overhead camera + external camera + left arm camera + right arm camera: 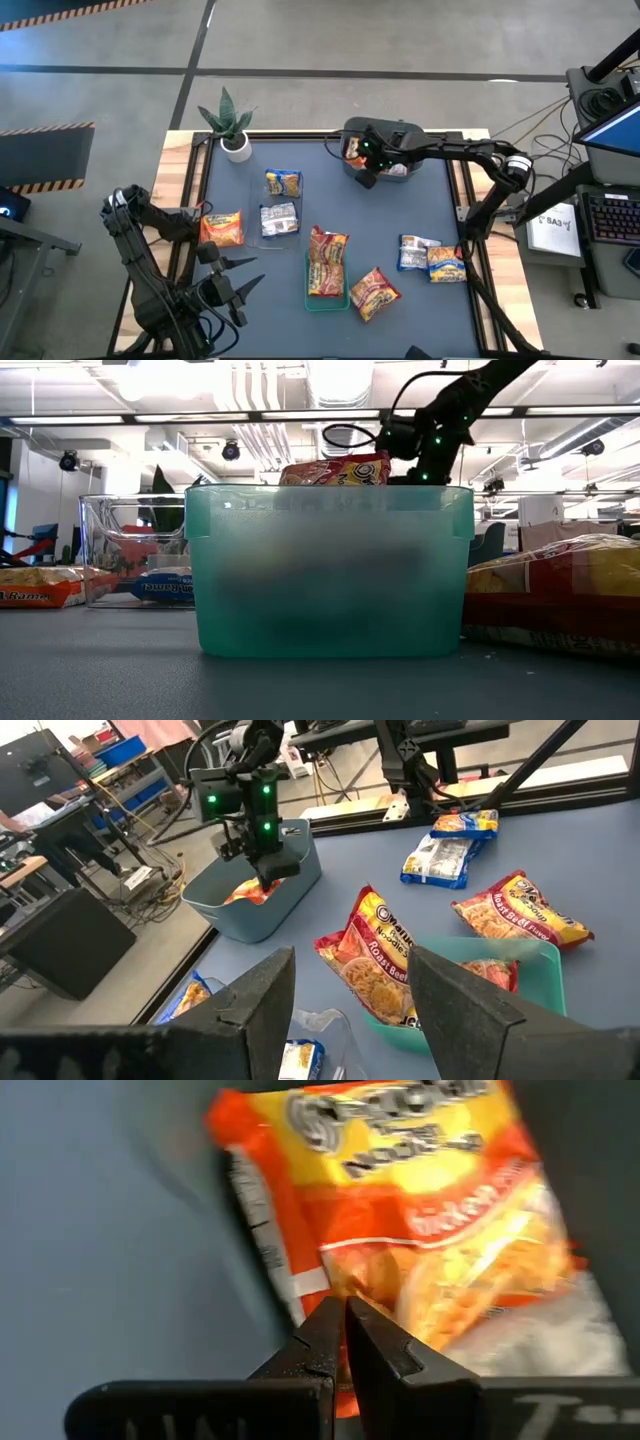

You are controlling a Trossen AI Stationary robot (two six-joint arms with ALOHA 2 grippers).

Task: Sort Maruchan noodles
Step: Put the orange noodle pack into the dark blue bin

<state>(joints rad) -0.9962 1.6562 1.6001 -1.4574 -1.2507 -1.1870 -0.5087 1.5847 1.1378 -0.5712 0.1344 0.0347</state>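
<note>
From above, my right gripper hangs over the grey-blue bin at the far edge of the table, to the right of the potted plant. My left gripper waits at the near left corner, its fingers spread and holding nothing. The green tray sits in the middle near me with two orange-red packets standing in it, and a third orange packet lies just to its right. To the left of the tray, a clear tray holds a blue-and-yellow packet and a silver-grey packet; another orange packet lies beside it. Two more packets lie to the right of the green tray.

At table height, the green tray fills the middle, an orange packet poking above its rim, with my right arm behind it.

Past my left fingers, which stand apart and empty, I see the green tray close by and my right gripper dipping into the grey-blue bin.

At my right wrist, my fingers are pressed together on the edge of an orange-and-yellow chicken packet, inside the grey bin.
</note>
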